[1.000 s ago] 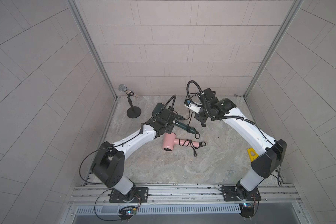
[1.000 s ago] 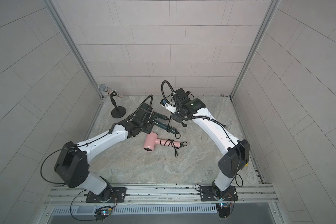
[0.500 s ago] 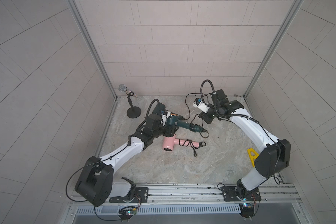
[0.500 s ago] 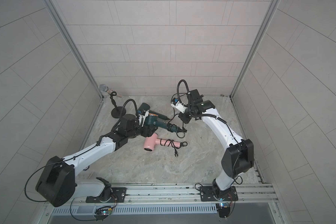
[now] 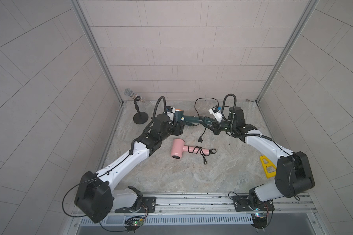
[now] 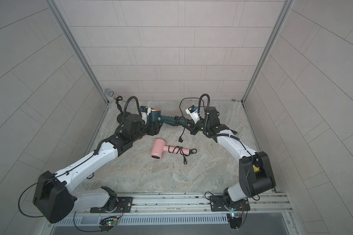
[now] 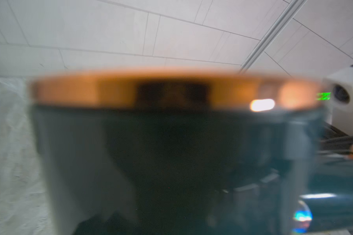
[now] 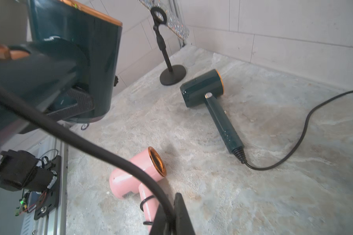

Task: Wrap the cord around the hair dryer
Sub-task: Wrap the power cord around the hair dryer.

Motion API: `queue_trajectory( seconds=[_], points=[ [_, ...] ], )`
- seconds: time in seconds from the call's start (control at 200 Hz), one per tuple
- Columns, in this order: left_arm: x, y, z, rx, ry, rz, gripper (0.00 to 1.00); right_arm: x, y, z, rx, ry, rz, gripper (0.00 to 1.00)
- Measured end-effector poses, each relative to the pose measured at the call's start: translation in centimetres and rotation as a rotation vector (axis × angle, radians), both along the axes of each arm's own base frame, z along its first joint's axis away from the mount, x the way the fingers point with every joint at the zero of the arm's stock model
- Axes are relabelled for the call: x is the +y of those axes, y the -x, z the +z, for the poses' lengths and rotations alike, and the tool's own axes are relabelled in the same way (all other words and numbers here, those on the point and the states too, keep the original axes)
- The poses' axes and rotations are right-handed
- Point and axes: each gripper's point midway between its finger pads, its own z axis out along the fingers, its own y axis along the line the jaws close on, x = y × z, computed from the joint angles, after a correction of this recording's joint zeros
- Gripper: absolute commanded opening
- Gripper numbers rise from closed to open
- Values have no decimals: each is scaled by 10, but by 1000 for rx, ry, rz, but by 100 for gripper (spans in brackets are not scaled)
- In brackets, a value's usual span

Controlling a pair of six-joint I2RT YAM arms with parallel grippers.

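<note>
Well, I see the left gripper (image 5: 177, 126) closed tight on the fat head of the green hair dryer (image 5: 192, 119), holding it up off the table (image 5: 171, 177). The handle sticks out flat toward the right gripper (image 5: 216, 130). In the right wrist view that gripper's black fingers (image 8: 182, 215) are pinched shut on the cord (image 8: 102, 150). In both top views some black cord is wound round the end of the handle, and the plug (image 5: 200, 139) dangles down below it. I cannot tell if the plug touches the table. In front of them lies a pink dryer (image 5: 177, 149) with its own cord wrapped round its handle. A microphone stand (image 5: 140, 118) is in the back corner. The right wrist view shows a second green dryer (image 8: 202, 87) lying flat near that stand, its cord loose on the table.
</note>
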Motion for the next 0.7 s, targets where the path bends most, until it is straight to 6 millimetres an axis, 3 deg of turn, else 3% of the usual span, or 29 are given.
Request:
queue_trajectory(
  seconds=[0.14,0.35,0.5,0.7],
  points=[
    [8,4,23,-41,-44,88,0,12,6,16,-34,-111,0,0],
    [21,3,22,-21,-39,173,0,27,16,17,-15,-174,10,12],
    [15,8,30,-16,-28,157,0,22,10,20,-28,-177,-13,32],
    [13,20,42,-11,-20,120,0,-1,-3,17,-28,-151,-65,36]
  ],
)
